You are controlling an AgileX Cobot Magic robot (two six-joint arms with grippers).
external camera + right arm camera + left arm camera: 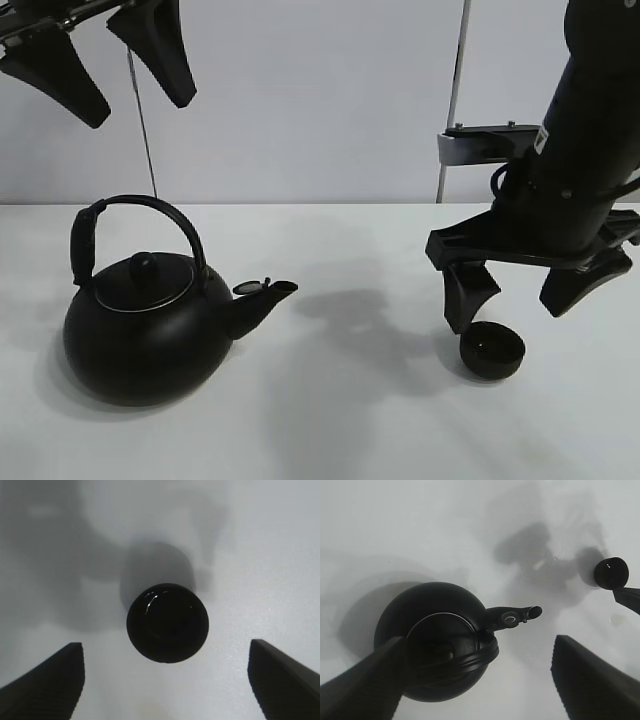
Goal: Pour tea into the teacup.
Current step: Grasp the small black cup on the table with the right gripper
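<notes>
The small black teacup [492, 352] stands on the white table at the right. My right gripper [522, 300] hangs just above it, open and empty, with one finger on each side; in the right wrist view the teacup [167, 622] lies between the open fingers [50, 680]. The large black kettle [150, 320] stands at the left, handle upright and spout pointing right toward the cup. My left gripper [138, 105] is open and empty, high above the kettle. The left wrist view looks down on the kettle [440, 650], with the teacup [611, 572] far off.
The white table [340, 420] runs between kettle and cup, with a white wall behind. A thin dark cable [143, 120] hangs at the back left and a thin seam runs down the wall at the back right.
</notes>
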